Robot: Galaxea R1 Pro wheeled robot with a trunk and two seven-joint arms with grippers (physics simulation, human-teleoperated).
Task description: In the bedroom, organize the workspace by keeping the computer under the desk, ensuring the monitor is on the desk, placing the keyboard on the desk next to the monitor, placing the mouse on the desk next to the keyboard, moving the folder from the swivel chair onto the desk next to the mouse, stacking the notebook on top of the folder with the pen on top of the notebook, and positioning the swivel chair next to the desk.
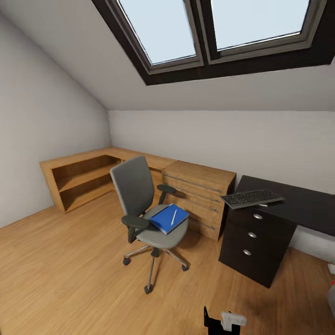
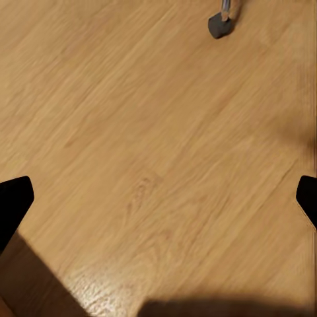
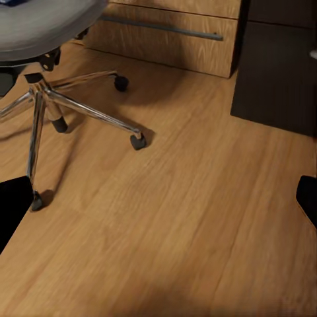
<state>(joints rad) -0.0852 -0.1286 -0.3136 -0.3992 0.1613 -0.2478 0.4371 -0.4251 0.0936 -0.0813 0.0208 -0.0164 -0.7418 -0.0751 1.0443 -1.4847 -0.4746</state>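
A: One item is sitting in place so far: a single keyboard (image 1: 252, 198), lying at the near-left corner of the dark table (image 1: 298, 204). No monitor, mouse or computer are showing from here.

B: And the chair?

A: One swivel chair (image 1: 139, 195), standing left of the table and apart from it, in front of the wooden drawer unit (image 1: 197, 197). It is carrying one blue folder (image 1: 168, 218) on its seat, with one pen (image 1: 174, 217) lying across the top. Whether a notebook is sitting between them, I cannot tell.

B: So most is left?

A: Judging so. Folder, notebook, pen are all waiting to go to the table, and the chair is wanting a push toward it.

B: Grippers?

A: Left gripper (image 2: 158, 198) is hanging over bare floor (image 2: 132, 132), fingers spread wide, holding nothing; one chair caster (image 2: 221, 25) is peeking in at the far edge. Right gripper (image 3: 158, 198) is likewise spread and empty, looking at the chair's chrome base (image 3: 59, 105) and the table's drawer front (image 3: 277, 79).
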